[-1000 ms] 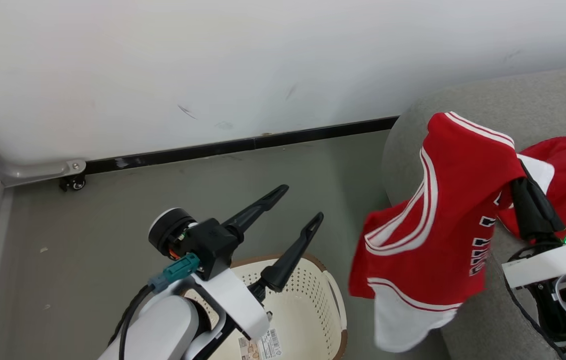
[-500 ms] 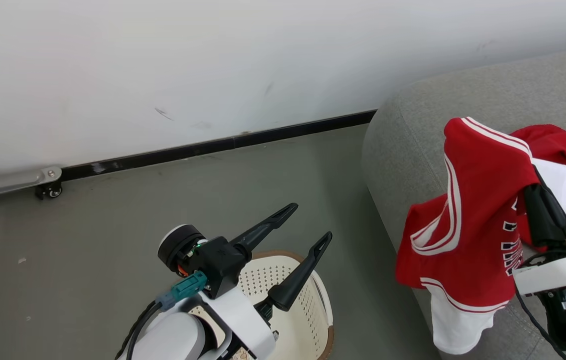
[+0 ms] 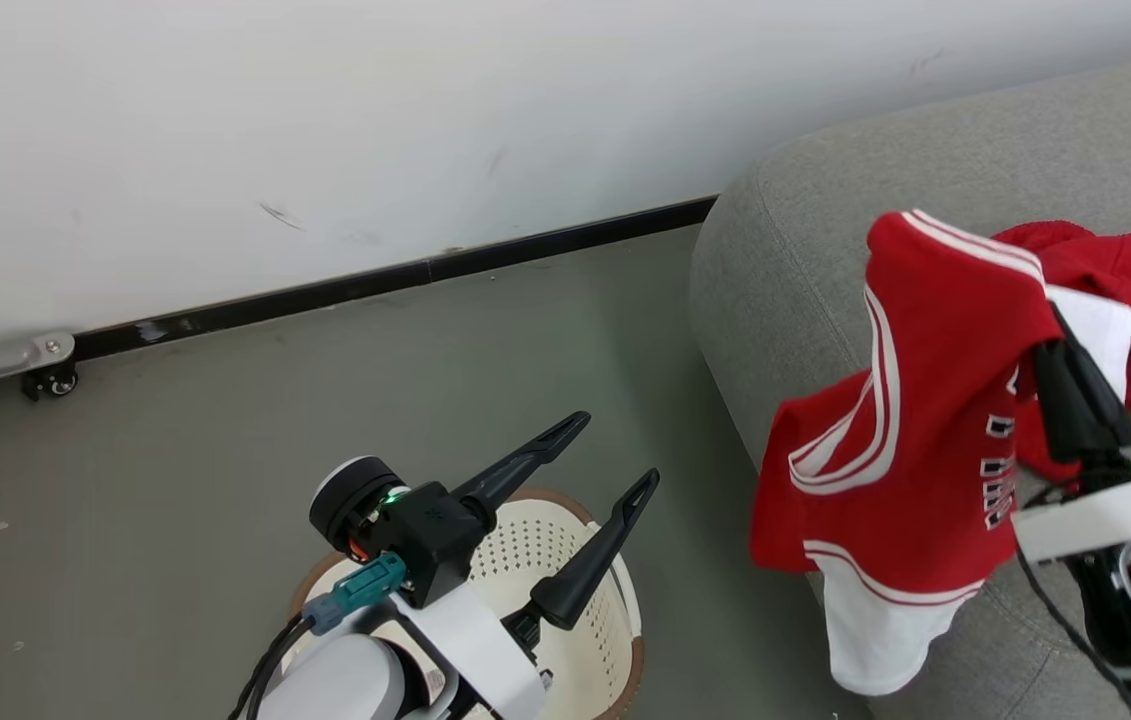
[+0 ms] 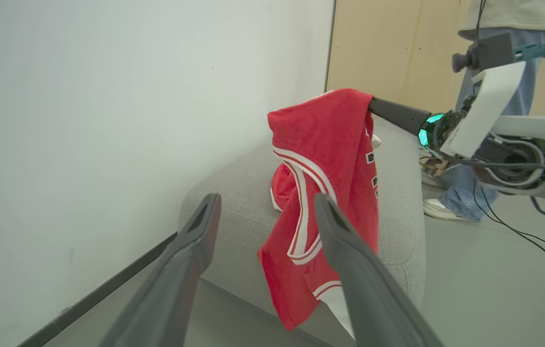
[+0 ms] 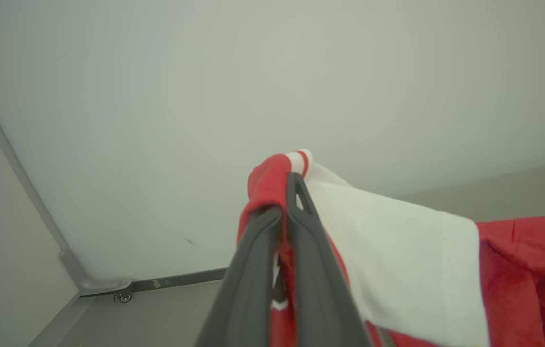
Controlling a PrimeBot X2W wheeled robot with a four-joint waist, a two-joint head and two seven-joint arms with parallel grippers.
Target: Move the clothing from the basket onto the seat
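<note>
while right end effector (image 3: 1060, 345) clamps jersey (image 3: 935, 400) | hangs lengthwise down | left end effector (image 3: 611, 449) apart

Woven sofa (image 3: 795, 240), perforated plastic basket (image 3: 613, 628), cloth jersey (image 3: 935, 400)

Head view shifted by camera turn. Right hand (image 3: 1060, 345) carries jersey (image 3: 925, 420) inward: earlier overhanging floor (image 3: 525, 330), now mostly over sofa (image 3: 825, 220) end.
</note>
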